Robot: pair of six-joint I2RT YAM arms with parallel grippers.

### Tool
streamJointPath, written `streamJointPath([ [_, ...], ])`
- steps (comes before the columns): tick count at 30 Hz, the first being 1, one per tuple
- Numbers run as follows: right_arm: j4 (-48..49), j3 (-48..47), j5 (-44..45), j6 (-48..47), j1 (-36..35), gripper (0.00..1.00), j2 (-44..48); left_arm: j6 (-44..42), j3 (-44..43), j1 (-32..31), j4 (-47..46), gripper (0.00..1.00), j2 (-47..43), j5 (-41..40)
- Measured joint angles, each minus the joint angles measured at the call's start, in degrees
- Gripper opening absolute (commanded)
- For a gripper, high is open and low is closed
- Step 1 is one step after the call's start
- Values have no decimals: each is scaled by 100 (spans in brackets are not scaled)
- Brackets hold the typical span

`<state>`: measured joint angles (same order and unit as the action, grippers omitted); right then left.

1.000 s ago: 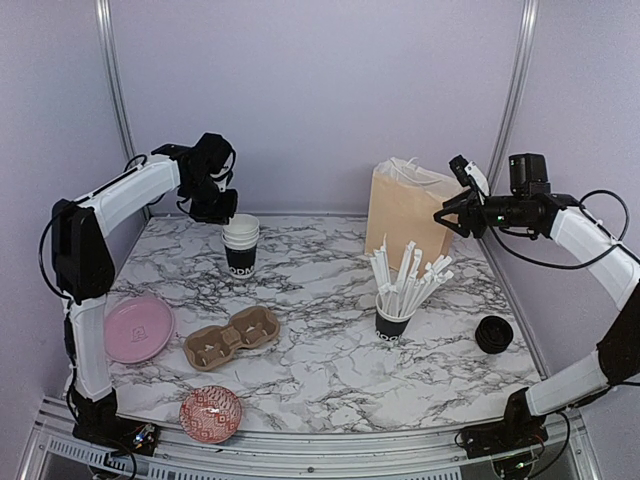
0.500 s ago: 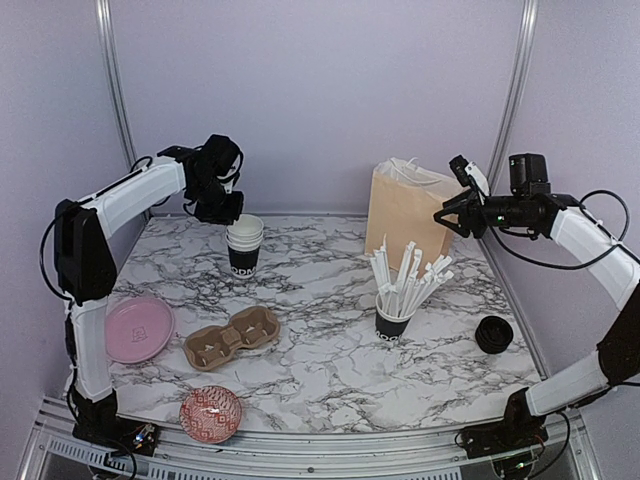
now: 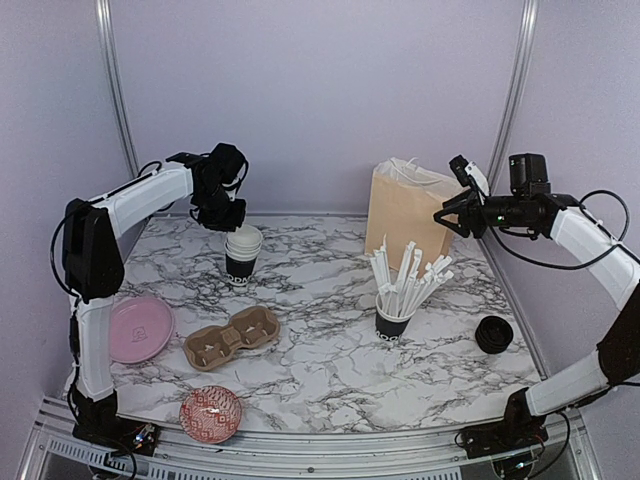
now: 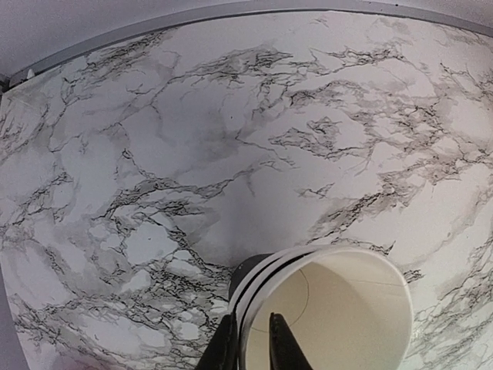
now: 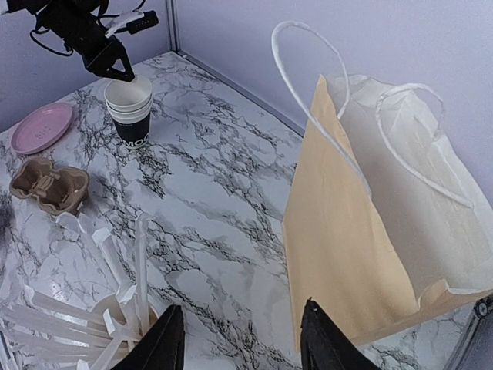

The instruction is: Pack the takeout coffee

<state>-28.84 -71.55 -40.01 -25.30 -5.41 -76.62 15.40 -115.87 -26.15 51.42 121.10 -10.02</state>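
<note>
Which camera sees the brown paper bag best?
The right wrist view: the brown paper bag is close, its open top and white handles clear. The top view shows it smaller, at the back. The left wrist view misses it.

links (image 3: 140,192) white | joints (image 3: 85,250), cables (image 3: 600,200) black | left tool (image 4: 253,347), right tool (image 5: 240,339) black

My bench (image 3: 330,350) looks like smooth marble; my cups (image 3: 241,262) are matt paper, the bag (image 3: 405,215) brown paper.

Lilac walls (image 3: 320,90), veined marble tabletop (image 3: 330,350), aluminium corner posts (image 3: 515,90).
</note>
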Motion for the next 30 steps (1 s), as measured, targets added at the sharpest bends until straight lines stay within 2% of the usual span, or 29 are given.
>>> streamJointPath([
  [3, 2, 0, 0, -2, 0, 49, 0, 0, 0, 0, -2, 11, 0, -13],
  [6, 2, 2, 0, -2, 0, 49, 0, -24, 0, 0, 2, 0, 0, -15],
  [15, 2, 2, -2, -4, 0, 50, 0, -26, 2, 11, 28, 0, -7, -98],
  [19, 0, 2, -2, -2, 0, 50, 0, 192, 540, 269, -452, 0, -332, 566],
  [22, -4, 2, -2, -2, 0, 50, 0, 195, 457, 411, -341, 0, -466, 9],
  [25, -22, 2, -7, -2, 0, 50, 0, 245, 455, 472, -715, 0, -656, 997],
  [30, -37, 2, -20, -2, 0, 50, 0, 289, 431, 339, -787, 0, -800, 1213],
])
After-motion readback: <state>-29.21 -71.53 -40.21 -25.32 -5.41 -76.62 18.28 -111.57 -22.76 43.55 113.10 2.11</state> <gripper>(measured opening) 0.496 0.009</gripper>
